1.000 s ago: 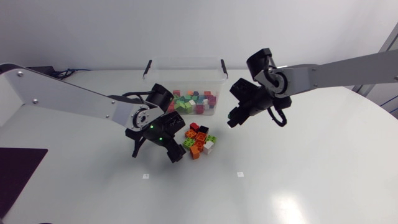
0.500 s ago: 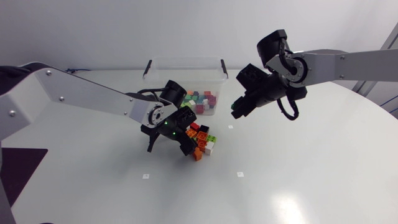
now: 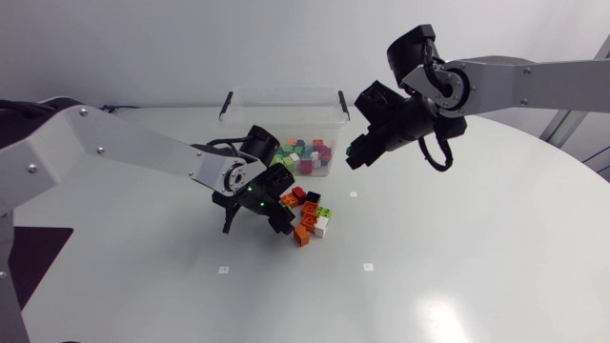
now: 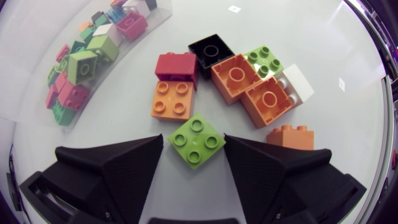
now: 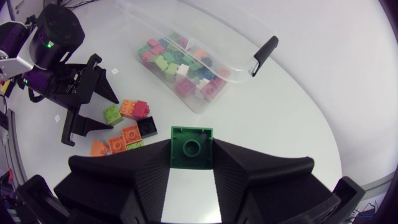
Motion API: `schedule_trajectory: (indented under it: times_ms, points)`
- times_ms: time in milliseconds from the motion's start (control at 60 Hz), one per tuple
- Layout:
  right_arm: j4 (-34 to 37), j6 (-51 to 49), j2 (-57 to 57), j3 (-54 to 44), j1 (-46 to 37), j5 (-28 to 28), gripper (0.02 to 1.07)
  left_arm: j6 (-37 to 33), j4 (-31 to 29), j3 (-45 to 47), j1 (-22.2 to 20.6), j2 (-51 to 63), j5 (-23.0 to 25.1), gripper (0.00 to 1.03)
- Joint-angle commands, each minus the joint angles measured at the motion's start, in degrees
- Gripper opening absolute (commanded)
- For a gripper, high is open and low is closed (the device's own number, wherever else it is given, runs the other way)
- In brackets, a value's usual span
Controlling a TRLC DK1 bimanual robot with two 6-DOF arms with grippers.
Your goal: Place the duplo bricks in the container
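Observation:
A lime green brick (image 4: 196, 140) lies flat on the table between the fingers of my left gripper (image 4: 194, 139). The fingertips stand close to its corners, and the gripper is open. Just ahead of it is a small pile of bricks (image 3: 307, 213): orange, red, black, lime and white. My right gripper (image 5: 191, 163) is shut on a dark green brick (image 5: 191, 147). It hangs above the table near the right end of the clear container (image 3: 286, 112). The container holds several mixed bricks (image 5: 177, 65).
The container's lid handles (image 5: 263, 55) stick up, black, at both of its ends. My left arm (image 3: 124, 148) reaches in low across the table's left side. Small white marks (image 3: 368, 267) dot the tabletop in front.
My left gripper has slid right onto the pile's edge and its fingers have narrowed around the lime brick. My right arm has lifted and swung back toward the container with its dark green brick.

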State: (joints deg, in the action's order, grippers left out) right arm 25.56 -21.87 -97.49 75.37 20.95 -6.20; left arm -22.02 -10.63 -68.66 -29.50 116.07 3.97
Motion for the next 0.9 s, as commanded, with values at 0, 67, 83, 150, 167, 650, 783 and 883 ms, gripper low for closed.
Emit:
schedule_trajectory:
  times_ms: [0,67,83,150,167,650,783,883]
  points:
    - [0.5,1.7,-0.2,2.7,0.7,-0.3,0.3,1.0,0.1,2.8,1.1,-1.1,0.0,0.55]
    - [0.5,2.5,-0.9,4.7,1.1,-0.3,0.3,0.9,0.8,4.8,1.6,-2.4,0.1,0.48]
    - [0.5,2.8,-1.0,5.3,1.1,-0.3,0.3,0.9,0.9,5.1,1.6,-2.7,0.1,0.47]
    - [0.8,3.6,-2.2,7.9,1.5,-0.3,0.3,0.8,1.6,7.2,1.9,-4.3,0.1,0.46]
    - [0.9,3.8,-2.4,8.2,1.6,-0.3,0.3,0.8,1.7,7.5,1.9,-4.5,0.1,0.46]
    - [2.7,7.1,-6.5,17.3,3.3,0.5,0.3,4.1,2.5,5.5,0.1,-3.5,1.4,0.89]
    - [2.8,8.2,-7.3,19.5,3.2,0.7,0.3,6.5,2.5,3.1,0.0,-1.3,1.4,0.89]
    - [3.0,9.5,-9.0,22.7,3.0,0.7,0.3,8.8,2.3,1.2,0.5,0.9,1.4,0.82]
